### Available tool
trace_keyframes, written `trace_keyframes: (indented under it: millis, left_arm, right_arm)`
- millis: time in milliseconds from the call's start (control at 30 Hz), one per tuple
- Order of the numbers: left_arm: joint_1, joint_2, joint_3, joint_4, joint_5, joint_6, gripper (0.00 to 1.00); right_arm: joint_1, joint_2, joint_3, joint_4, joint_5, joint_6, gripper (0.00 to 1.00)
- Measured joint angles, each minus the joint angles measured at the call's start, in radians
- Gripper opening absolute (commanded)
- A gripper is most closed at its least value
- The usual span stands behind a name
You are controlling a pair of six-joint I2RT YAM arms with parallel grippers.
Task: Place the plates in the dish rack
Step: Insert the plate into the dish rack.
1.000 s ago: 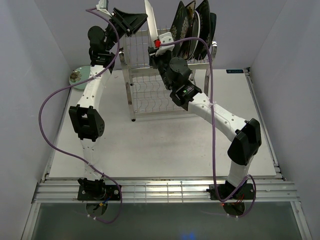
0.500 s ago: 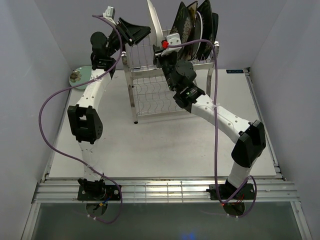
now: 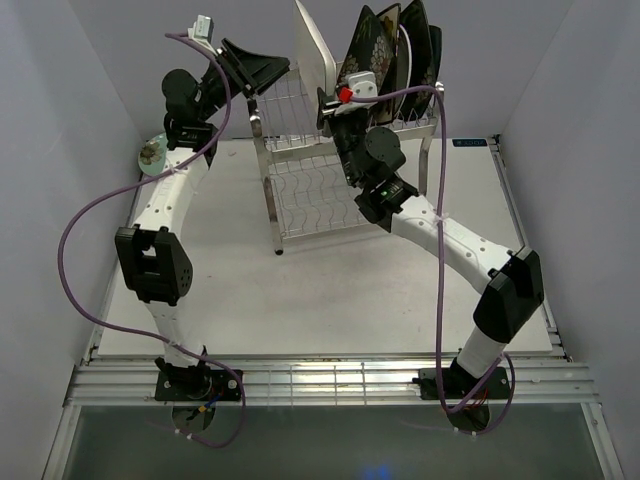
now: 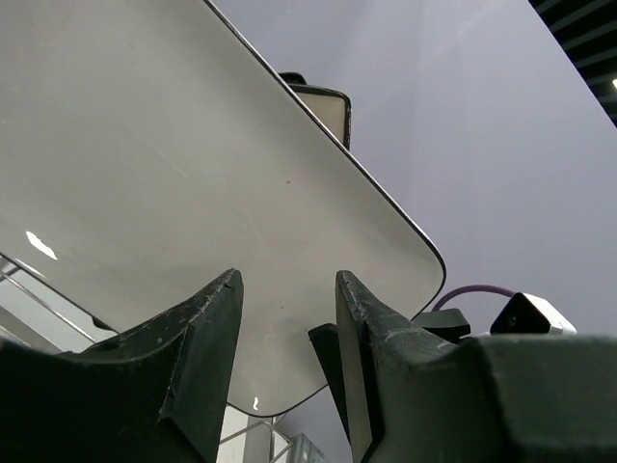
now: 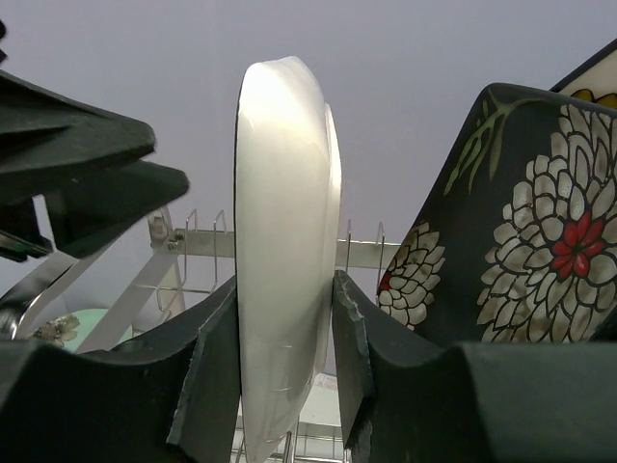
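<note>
A white rectangular plate (image 3: 311, 45) stands on edge over the top tier of the steel dish rack (image 3: 300, 190). My right gripper (image 3: 328, 98) is shut on its lower edge; in the right wrist view (image 5: 285, 289) the plate (image 5: 286, 222) sits between both fingers. My left gripper (image 3: 284, 68) is open beside the plate's left face; in the left wrist view (image 4: 286, 289) the plate (image 4: 193, 174) fills the space beyond its fingers. Several dark floral and other plates (image 3: 385, 45) stand in the rack's right side; one also shows in the right wrist view (image 5: 521, 222). A pale green round plate (image 3: 150, 155) lies at the table's left edge.
Grey walls close in the table on the left, back and right. The rack's lower tier (image 3: 315, 205) holds nothing I can see. Purple cables (image 3: 90, 215) loop off both arms.
My right gripper has carried the white plate to the right and turned it slightly. The rack has shifted slightly right. My left arm has swung left, its gripper staying by the plate.
</note>
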Motion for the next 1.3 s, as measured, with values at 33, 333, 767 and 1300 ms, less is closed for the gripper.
trace_keyframes:
  millis: [33, 333, 767, 1300]
  left_arm:
    - [0.011, -0.005, 0.002, -0.001, 0.001, 0.001, 0.54]
    - [0.127, -0.013, 0.127, -0.041, 0.046, 0.01, 0.55]
    - [0.135, -0.477, -0.344, -0.243, -0.067, 0.277, 0.56]
    - [0.135, -0.695, -0.649, -0.456, -0.212, 0.454, 0.58]
  right_arm:
    - [0.0, -0.004, -0.007, 0.005, 0.001, -0.002, 0.08]
    - [-0.002, -0.031, -0.071, 0.07, 0.003, -0.01, 0.08]
    - [-0.002, -0.108, -0.217, 0.153, -0.002, -0.01, 0.08]
    - [-0.002, -0.2, -0.393, 0.251, 0.014, -0.004, 0.43]
